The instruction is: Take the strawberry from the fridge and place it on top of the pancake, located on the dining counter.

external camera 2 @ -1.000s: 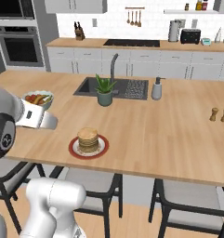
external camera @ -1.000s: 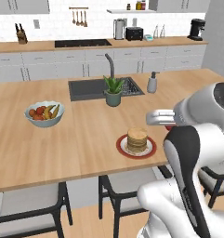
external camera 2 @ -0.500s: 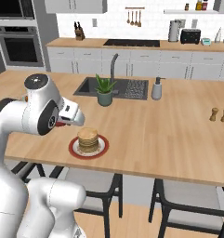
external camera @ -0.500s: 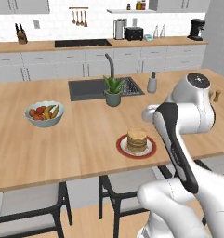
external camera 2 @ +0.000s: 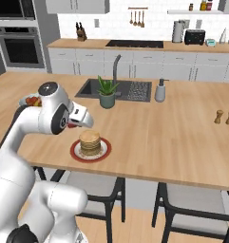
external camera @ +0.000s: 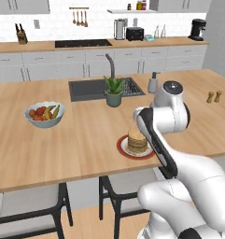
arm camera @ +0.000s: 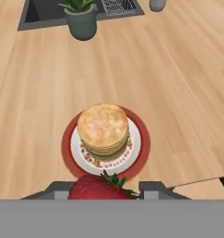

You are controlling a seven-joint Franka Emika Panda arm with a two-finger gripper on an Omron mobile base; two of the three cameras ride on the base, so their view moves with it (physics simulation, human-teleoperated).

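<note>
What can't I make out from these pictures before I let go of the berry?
- Strawberry: hand view, its lower part is cut off by the grey band.
- Gripper: finger contact on the berry is hidden by the berry itself.
- Height gap above the pancake: left base view, the arm covers the hand.
- Fruit bowl: right base view, mostly hidden by the arm.

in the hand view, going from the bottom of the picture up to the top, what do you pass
strawberry held in the end effector → pancake on its red-rimmed plate → bare wood of the dining counter → potted plant beside the dark sink at the top edge
</note>
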